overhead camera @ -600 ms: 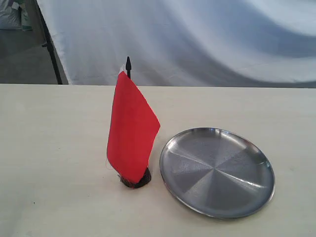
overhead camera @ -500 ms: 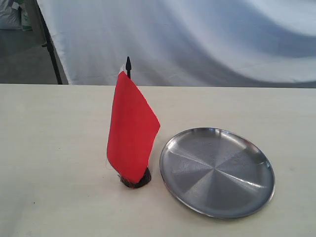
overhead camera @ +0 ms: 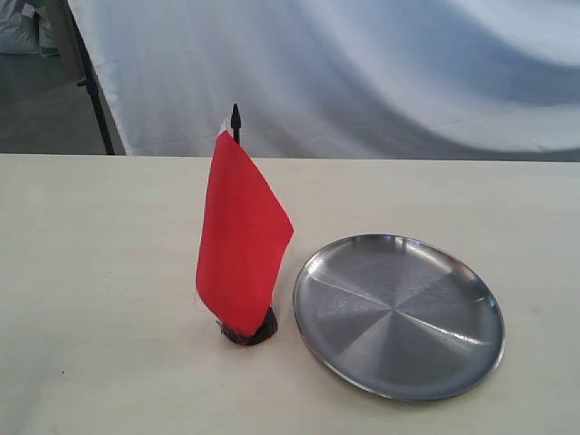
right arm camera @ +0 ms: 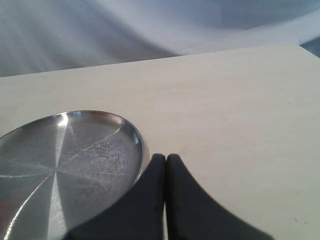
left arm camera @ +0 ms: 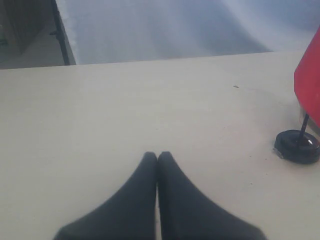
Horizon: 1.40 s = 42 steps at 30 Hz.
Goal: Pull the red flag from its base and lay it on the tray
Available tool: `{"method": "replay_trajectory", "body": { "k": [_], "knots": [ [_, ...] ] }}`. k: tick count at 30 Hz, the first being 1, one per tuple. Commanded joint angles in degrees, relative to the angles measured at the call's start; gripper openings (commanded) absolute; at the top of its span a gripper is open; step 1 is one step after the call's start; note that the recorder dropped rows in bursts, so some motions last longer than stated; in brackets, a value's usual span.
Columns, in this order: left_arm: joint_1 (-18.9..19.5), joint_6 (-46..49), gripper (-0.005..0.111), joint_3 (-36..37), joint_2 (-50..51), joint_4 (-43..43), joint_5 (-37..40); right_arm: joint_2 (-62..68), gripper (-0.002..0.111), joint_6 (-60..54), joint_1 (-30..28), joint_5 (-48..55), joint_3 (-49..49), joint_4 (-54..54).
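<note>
- Nearest in the left wrist view: left gripper [left arm camera: 158,155], two dark fingers pressed together tip to tip, low over the pale table [left arm camera: 100,110].
- Nearest in the right wrist view: right gripper [right arm camera: 165,157], fingers likewise pressed together, gripping no object, just beside the rim of the tray [right arm camera: 141,146].
- Toward the front of the table in the exterior view: the tray, round and shiny, lying flat.
- Just left of the tray, near but apart from its rim: base [left arm camera: 296,148], a small black disc, well apart from the left gripper.
- Standing in the base: red flag [overhead camera: 240,240], upright on a thin black stick, pointed black tip above the cloth.
- Cloth hanging down to the base and covering most of it in the exterior view.
- Behind the table: white backdrop cloth [overhead camera: 362,72] across most of the width.
- Far left, beside the cloth: a slanted black stand leg [overhead camera: 91,91].
</note>
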Motion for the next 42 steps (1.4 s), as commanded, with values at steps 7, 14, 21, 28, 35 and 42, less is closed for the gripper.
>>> {"method": "replay_trajectory", "body": {
  "k": [7, 14, 21, 28, 35, 42],
  "knots": [
    [0.3, -0.1, 0.0, 0.2, -0.2, -0.4, 0.0, -0.2, 0.0, 3.3, -0.2, -13.3, -0.2, 3.1],
    [0.3, -0.1, 0.0, 0.2, -0.2, -0.4, 0.0, -0.2, 0.0, 8.2, -0.2, -15.7, -0.2, 7.4],
    [0.3, -0.1, 0.0, 0.2, -0.2, -0.4, 0.0, -0.2, 0.0, 11.2, -0.2, -11.0, -0.2, 7.4],
    [0.3, -0.1, 0.0, 0.2, -0.2, -0.4, 0.0, -0.2, 0.0, 11.9, -0.2, -12.6, -0.2, 6.4],
    [0.3, -0.1, 0.0, 0.2, -0.2, -0.4, 0.0, -0.2, 0.0, 6.2, 7.5, -15.0, -0.2, 5.6],
    [0.3, -0.1, 0.0, 0.2, -0.2, -0.4, 0.0, -0.2, 0.0, 4.8, 21.8, -20.9, -0.2, 1.2]
  ]
}}
